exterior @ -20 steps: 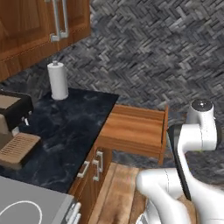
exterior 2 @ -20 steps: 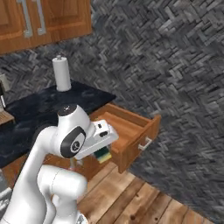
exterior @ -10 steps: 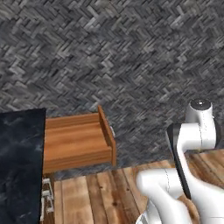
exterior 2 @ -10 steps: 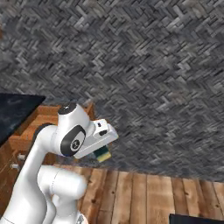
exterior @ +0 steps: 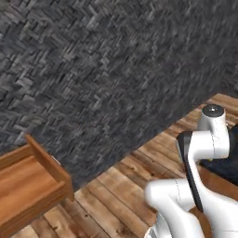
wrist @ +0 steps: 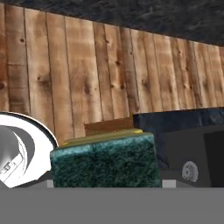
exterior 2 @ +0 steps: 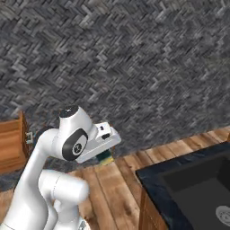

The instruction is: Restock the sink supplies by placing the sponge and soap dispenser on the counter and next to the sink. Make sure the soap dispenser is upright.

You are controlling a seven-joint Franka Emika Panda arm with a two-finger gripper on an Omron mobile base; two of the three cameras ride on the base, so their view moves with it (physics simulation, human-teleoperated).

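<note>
Claw: the claw [exterior 2: 106,157] hangs under the white hand above the wooden floor, pinching the sponge; its fingertips show light grey on either side of the sponge in the hand view.
Sponge: the sponge [wrist: 104,159] sits between the fingers, dark green scrubbing face toward the hand camera, a thin yellow strip along its top edge; in the right base view the sponge [exterior 2: 105,157] peeks out yellow and green below the hand.
Counter: the dark marbled counter [exterior 2: 155,179] with a wooden edge fills the lower right of the right base view; the sponge is held in the air off its left end, apart from it.
Sink: the black sink [exterior 2: 202,193] is set into that slab, 1 round silver drain [exterior 2: 223,213] at the lower right; in the hand view the sink [wrist: 183,153] lies right of the sponge with a drain [wrist: 190,171] showing.
Drawer: an open wooden drawer [exterior: 28,186] juts out at the lower left of the left base view, well apart from the arm.
Backdrop: a grey herringbone-tiled wall [exterior: 116,69] rises behind the plank floor [exterior: 125,186].
</note>
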